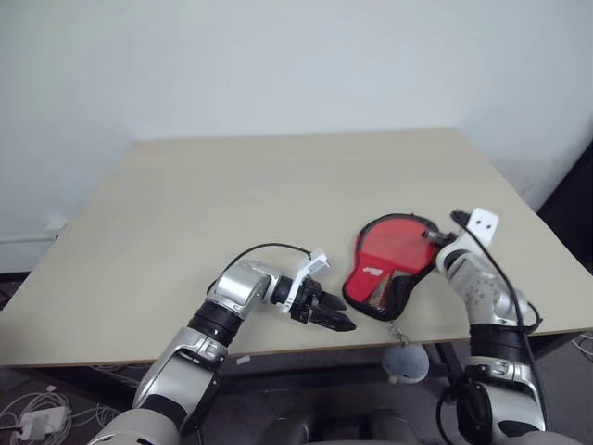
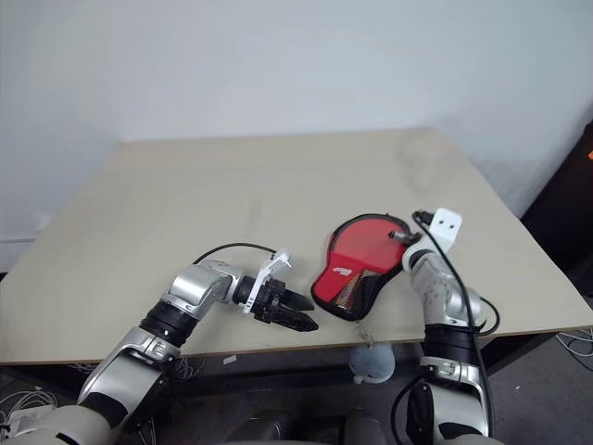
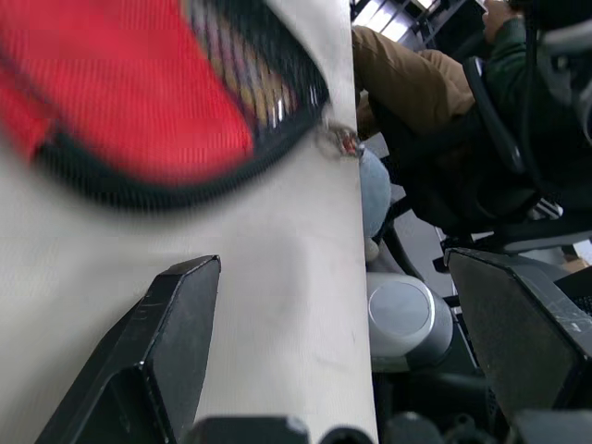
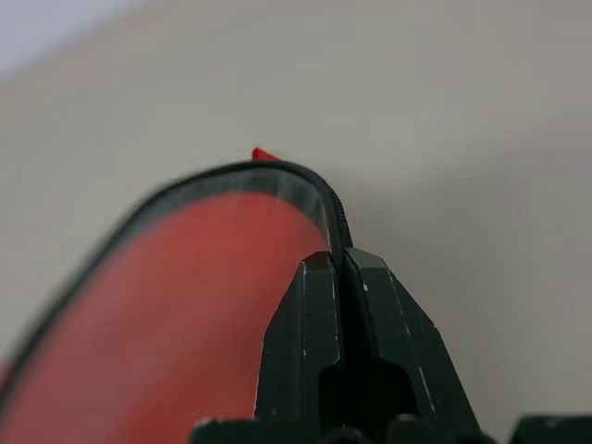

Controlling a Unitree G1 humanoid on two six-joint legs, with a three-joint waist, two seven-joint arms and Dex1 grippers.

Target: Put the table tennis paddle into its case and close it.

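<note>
Case (image 1: 384, 269): red soft pouch with black edging, lying flat in the lower right of the head view, near the front edge of the surface (image 1: 232, 204). Small white logo on its red outside. Black mesh patch at the end nearest the front edge; striped lining shows through the mesh in the left wrist view. At the far right end a clear panel rimmed in black covers a flat red face, which reads as the table tennis paddle (image 4: 176, 296) inside; cannot tell how far the case's opening is shut. A short chain runs from the near end over the surface edge to a grey fluffy charm (image 1: 406, 362) hanging below it.

Surface: pale beige tabletop, bare apart from the case. Plain white wall behind. Cables on the floor at lower left. In the left wrist view, beyond the surface edge, a seated person's trouser leg (image 3: 416, 88) and a dark chair.

Right gripper (image 4: 340, 264): fingers pressed together, tips at the black rim of the clear panel on the case's far right end; whether the rim is pinched between them is not visible.

Left gripper (image 1: 332, 317): fingers well apart, holding nothing, low over the surface just left of the case's mesh end, pointing toward it, not touching.
</note>
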